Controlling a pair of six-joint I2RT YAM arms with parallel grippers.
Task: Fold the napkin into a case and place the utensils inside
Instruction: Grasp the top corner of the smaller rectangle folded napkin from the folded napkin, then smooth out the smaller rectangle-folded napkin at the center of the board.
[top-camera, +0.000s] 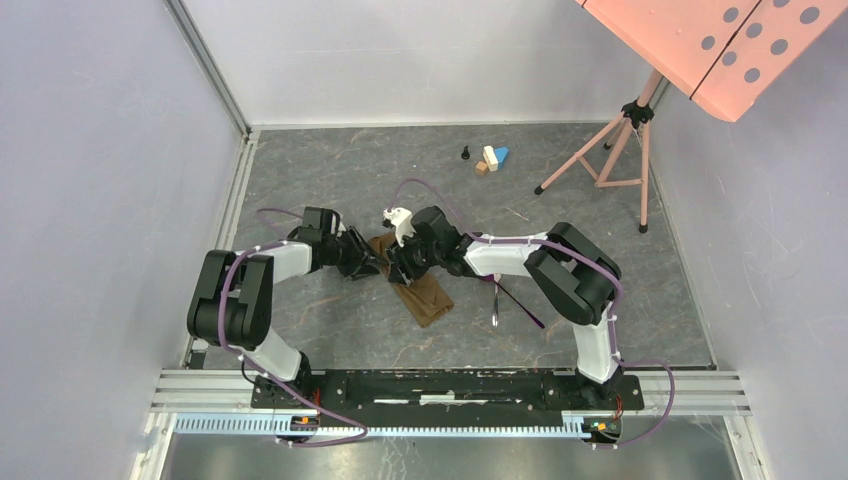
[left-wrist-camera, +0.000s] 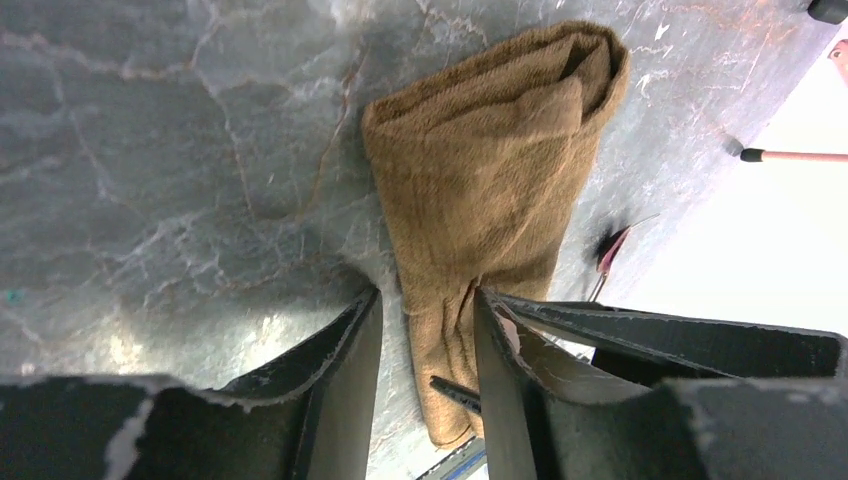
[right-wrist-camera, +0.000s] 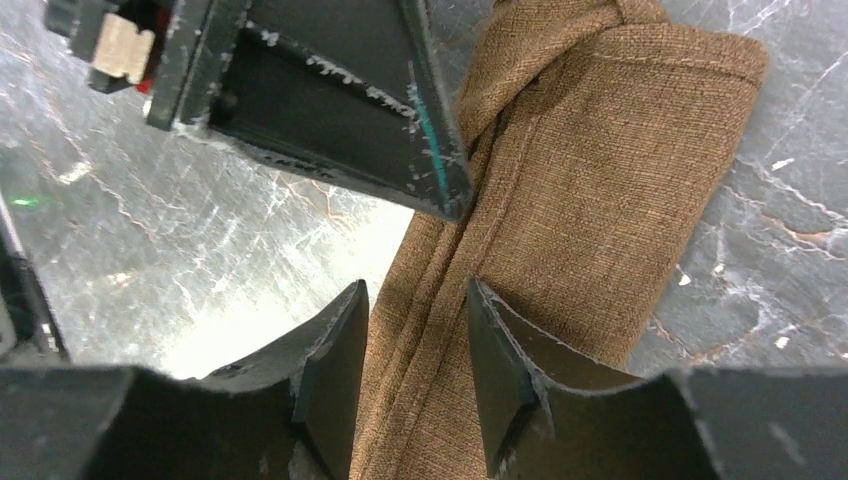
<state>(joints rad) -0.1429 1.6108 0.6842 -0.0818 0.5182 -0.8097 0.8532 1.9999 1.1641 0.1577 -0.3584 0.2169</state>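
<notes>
**Napkin folded to a pouch; cutlery not yet inside**

At the left, the left gripper (left-wrist-camera: 428, 292) stands low over the grey marbled table (left-wrist-camera: 150, 150). Its two dark fingers are partway apart, astride the narrow far part of the plain brown soft-cloth napkin (left-wrist-camera: 480, 150). A sliver of table shows between one finger and the cloth, so we read this pincer as narrowly open, not clamped.

The napkin lies flat at mid-table between the two arms, as a narrow rectangular pouch with doubled layers. We judge the folding into a case largely done, though we cannot tell whether its mouth gapes enough to admit anything.

Just to the right, the right gripper (right-wrist-camera: 415, 285) meets the same cloth from the opposite side. Its fingers stand a modest gap apart over a lengthwise ridge of the fold. We cannot tell whether they pinch that ridge or merely rest over it.

Further right, apart from the napkin, lie the small silver metal fork (top-camera: 494, 303) and the spoon (top-camera: 522, 306) with its thin dark handle. They lie close together on the bare table, and neither gripper touches them. We judge that the second half of the task, placing both inside, is wholly left to do.

The small coloured toy blocks (top-camera: 490, 159) at the far side take no part.
</notes>
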